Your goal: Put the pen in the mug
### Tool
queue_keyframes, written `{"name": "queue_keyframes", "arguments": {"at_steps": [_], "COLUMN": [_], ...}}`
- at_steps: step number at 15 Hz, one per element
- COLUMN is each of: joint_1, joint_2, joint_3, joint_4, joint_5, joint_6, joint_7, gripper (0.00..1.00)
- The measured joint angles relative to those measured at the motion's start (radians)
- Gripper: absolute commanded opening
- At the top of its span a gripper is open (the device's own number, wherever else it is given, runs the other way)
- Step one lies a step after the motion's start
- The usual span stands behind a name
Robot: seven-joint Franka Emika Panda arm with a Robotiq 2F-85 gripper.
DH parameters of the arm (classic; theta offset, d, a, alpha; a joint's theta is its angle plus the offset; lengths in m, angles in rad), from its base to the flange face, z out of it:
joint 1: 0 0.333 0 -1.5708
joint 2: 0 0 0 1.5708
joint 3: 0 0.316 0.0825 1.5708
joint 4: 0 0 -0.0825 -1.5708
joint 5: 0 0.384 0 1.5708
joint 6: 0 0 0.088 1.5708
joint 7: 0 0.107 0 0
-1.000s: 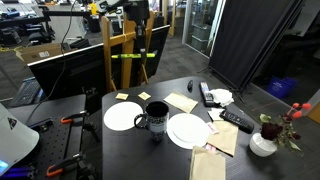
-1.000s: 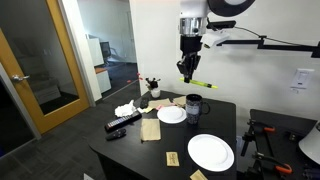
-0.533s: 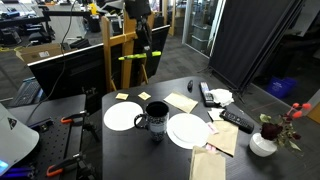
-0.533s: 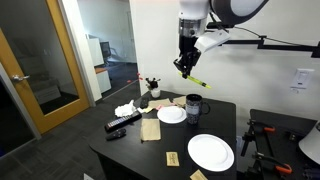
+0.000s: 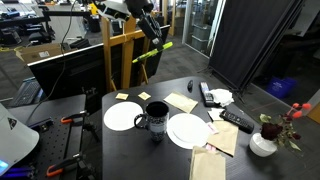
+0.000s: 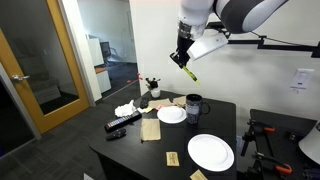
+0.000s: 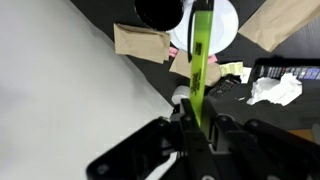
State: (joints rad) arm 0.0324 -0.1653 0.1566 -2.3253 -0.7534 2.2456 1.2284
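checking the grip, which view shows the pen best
Wrist view: the pen runs lengthwise up the frame, clamped in the gripper. In both exterior views it is only a small tilted yellow-green sliver below the gripper.

Even, bright indoor light, soft shadows on the dark table [image 5: 150, 150]; wrist view blurred up close.

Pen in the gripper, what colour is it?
The pen is bright yellow-green, shown best in the wrist view.
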Motion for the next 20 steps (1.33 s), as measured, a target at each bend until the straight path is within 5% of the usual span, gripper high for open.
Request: {"name": "queue_keyframes", "arguments": {"at_steps": [7, 20], "joint_1": [0.009, 0.087], "joint_2": [0.001, 0.011], "joint_3": [0.020, 0.047], "joint_4": [-0.005, -0.025], "joint_5": [-0.277, -0.414], "joint_6": [-0.085, -0.424], "joint_7": [0.380, 0.813], "gripper": [0.03, 0.03]}}
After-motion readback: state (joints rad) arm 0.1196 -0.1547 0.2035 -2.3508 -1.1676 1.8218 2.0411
